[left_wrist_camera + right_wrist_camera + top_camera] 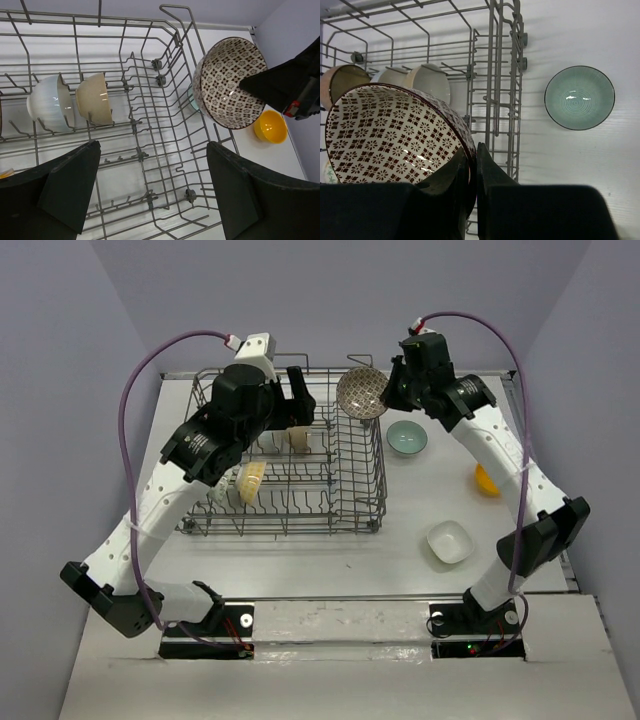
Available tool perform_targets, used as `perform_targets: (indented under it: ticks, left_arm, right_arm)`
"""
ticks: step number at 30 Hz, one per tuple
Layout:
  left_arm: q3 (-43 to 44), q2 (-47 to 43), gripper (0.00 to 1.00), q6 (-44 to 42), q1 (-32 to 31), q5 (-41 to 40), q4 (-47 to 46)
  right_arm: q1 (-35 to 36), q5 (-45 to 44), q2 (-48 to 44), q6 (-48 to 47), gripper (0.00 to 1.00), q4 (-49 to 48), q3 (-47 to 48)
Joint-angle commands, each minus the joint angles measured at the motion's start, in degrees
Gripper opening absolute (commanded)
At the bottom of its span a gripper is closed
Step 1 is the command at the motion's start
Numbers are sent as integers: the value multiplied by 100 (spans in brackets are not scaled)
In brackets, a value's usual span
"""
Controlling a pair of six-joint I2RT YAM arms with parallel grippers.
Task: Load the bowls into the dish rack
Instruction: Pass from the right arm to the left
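Patterned bowl (361,393), clamped by its rim in the right claw (472,170), hangs at the dish rack's (378,480) right wall; left claw (155,190) spread, empty. Racked bowls (94,98) stand inside; teal bowl (407,437), yellow bowl (486,481) and white bowl (449,541) wait on the surface (400,575).

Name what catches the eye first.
A brown-and-white patterned ceramic bowl, pinched by its rim in the right claw, hangs at the far right corner of the large grey wire dish rack. The left claw gapes open above the rack, where a white bowl and a cream bowl stand on edge. A pale teal bowl lies on the table beside it.
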State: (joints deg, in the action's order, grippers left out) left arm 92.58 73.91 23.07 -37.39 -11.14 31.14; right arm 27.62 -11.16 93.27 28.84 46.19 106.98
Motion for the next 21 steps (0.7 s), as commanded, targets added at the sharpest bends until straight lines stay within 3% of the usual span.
perform_targets:
  ticks: [1,15,20,21]
  left_arm:
    - [200,62,95,110,-6,-47,51]
    - [24,405,92,224,-6,-416,-134]
    - [-20,528,81,251,-6,-776,-64]
    - [-38,537,75,259,-6,-811,-81]
  right_arm:
    - [366,-386,41,-54,1,-313,561]
    - [1492,-1011,560,-89,1,-269,1132]
    - [1615,-1125,569,-80,1,-260,1115]
    - [1615,-1134,552,-89,1,-260,1097]
